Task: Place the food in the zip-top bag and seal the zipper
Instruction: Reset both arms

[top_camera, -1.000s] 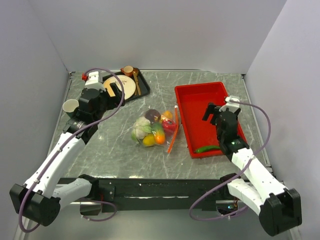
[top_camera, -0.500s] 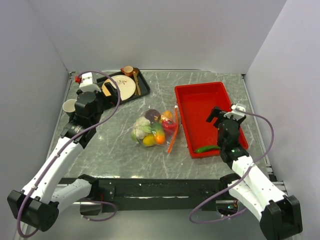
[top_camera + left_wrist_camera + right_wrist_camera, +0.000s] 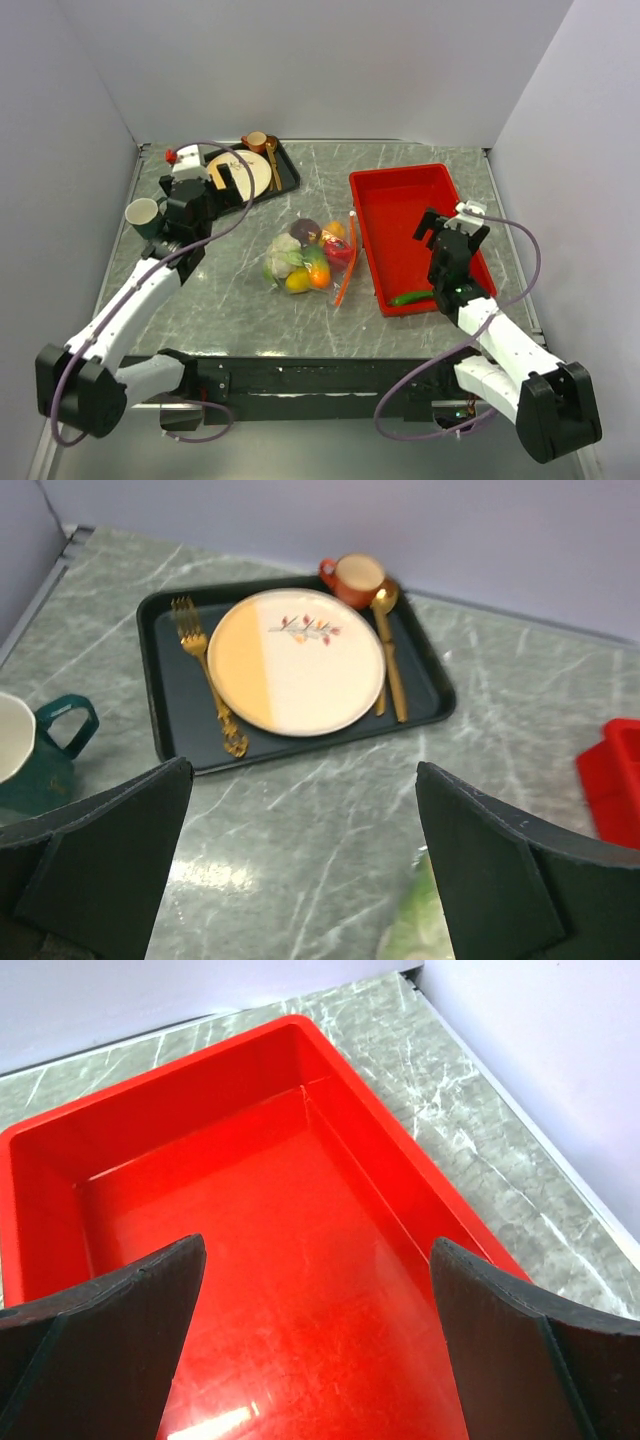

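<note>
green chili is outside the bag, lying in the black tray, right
No: the green chili is outside the zip-top bag, but it lies in the red tray, at its near end, not the black tray. The top external view shows it.

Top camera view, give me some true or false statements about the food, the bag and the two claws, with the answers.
1. The green chili lies in the red tray. True.
2. The zip-top bag sits inside the red tray. False: it lies on the table beside the tray.
3. The right claw is open and empty. True.
4. The left claw is shut on the zip-top bag. False: it is open and holds nothing.
</note>
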You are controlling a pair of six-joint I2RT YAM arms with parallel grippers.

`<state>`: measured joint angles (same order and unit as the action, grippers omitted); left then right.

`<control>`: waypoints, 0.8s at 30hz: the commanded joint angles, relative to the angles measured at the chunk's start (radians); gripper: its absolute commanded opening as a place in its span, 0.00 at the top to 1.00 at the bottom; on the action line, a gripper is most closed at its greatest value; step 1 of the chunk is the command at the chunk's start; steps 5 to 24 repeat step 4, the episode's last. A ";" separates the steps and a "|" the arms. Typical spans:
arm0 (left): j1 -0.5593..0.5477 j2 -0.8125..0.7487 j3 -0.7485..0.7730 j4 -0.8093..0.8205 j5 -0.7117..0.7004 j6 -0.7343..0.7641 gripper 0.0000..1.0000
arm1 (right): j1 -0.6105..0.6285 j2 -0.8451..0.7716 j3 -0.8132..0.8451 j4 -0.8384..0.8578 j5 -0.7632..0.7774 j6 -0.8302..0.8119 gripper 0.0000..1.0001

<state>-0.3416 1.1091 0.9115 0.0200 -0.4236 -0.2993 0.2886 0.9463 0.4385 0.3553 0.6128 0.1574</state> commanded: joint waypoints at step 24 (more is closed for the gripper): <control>0.016 0.020 -0.043 0.097 0.011 0.017 0.01 | -0.003 -0.047 -0.041 0.100 0.090 0.008 0.00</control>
